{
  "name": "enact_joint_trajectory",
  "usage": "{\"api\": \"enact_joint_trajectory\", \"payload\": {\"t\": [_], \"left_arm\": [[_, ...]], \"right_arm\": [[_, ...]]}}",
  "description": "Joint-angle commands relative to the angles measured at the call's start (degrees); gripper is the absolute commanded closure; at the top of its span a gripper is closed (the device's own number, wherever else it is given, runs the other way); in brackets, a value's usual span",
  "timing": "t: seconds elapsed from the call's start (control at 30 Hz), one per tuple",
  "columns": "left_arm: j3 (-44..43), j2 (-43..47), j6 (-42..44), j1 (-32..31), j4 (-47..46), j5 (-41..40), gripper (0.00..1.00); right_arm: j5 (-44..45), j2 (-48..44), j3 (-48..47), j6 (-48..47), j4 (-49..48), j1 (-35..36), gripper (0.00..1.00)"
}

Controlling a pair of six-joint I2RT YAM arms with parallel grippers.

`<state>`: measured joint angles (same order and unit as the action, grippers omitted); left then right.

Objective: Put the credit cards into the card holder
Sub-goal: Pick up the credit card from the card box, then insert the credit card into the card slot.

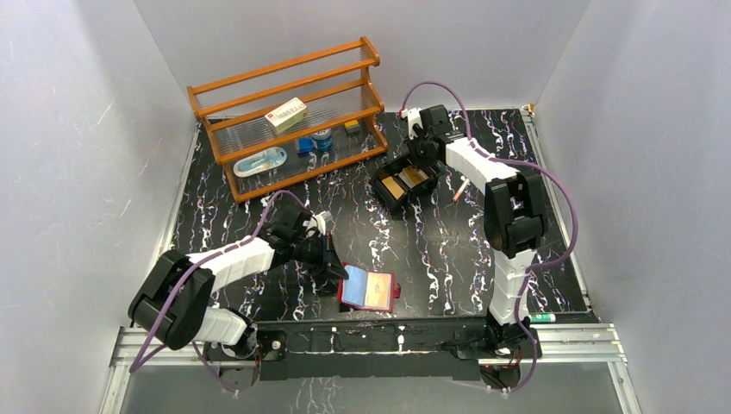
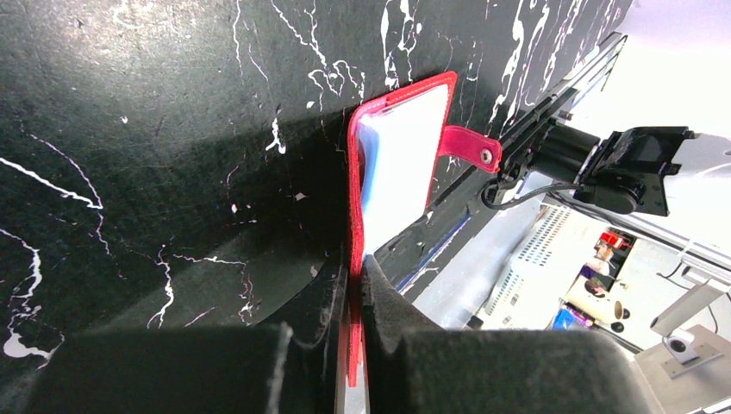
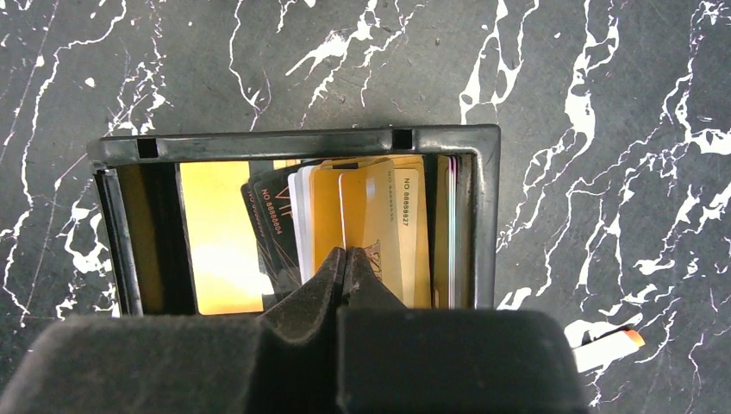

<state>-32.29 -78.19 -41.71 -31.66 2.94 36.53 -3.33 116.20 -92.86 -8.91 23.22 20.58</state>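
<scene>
The left tool (image 2: 355, 278) clamps the open card holder (image 1: 369, 290) near the worktop's (image 1: 448, 250) front edge while the right tool (image 3: 346, 259), pinched together, probes the credit cards (image 3: 384, 220) in the black tray (image 3: 293, 142), a blue and a gold one apparently slotted already.

The black, white-veined worktop (image 1: 448, 259) carries a wooden rack (image 1: 297, 142) of 3 tiers at the far left and a black tray (image 3: 293, 140) far centre. Just right of the tray lies a small orange-tipped white stick (image 1: 460, 188). A red card holder (image 1: 369, 291) sits near centre.
</scene>
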Motion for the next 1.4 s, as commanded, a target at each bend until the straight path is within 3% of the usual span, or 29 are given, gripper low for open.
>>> {"api": "enact_joint_trajectory", "payload": {"t": [0.0, 0.03, 0.07, 0.67, 1.17, 1.37], "left_arm": [[-0.73, 0.06, -0.40, 0.13, -0.19, 2.07, 1.00], [-0.75, 0.06, -0.50, 0.11, -0.26, 2.13, 1.00], [-0.75, 0.06, -0.54, 0.12, -0.34, 2.18, 1.00], [0.30, 3.02, -4.77, 0.11, 0.31, -4.97, 1.00], [2.06, 6.89, -8.37, 0.16, -0.77, -10.20, 1.00], [2.55, 6.38, -8.46, 0.19, -0.81, -12.33, 0.90]], "right_arm": [[-3.13, -1.13, -2.61, 1.53, 0.38, -0.04, 0.89], [-2.91, -1.15, -2.59, 1.56, 0.38, -0.04, 0.90], [-2.75, -1.08, -2.55, 1.48, 0.40, -0.06, 1.00], [5.46, -8.79, -0.48, 4.43, 2.79, 0.00, 1.00], [0.61, -18.33, 0.43, 12.16, 6.01, 0.45, 1.00], [-3.57, -28.71, 9.41, 21.87, 3.14, 3.80, 1.00]]}}
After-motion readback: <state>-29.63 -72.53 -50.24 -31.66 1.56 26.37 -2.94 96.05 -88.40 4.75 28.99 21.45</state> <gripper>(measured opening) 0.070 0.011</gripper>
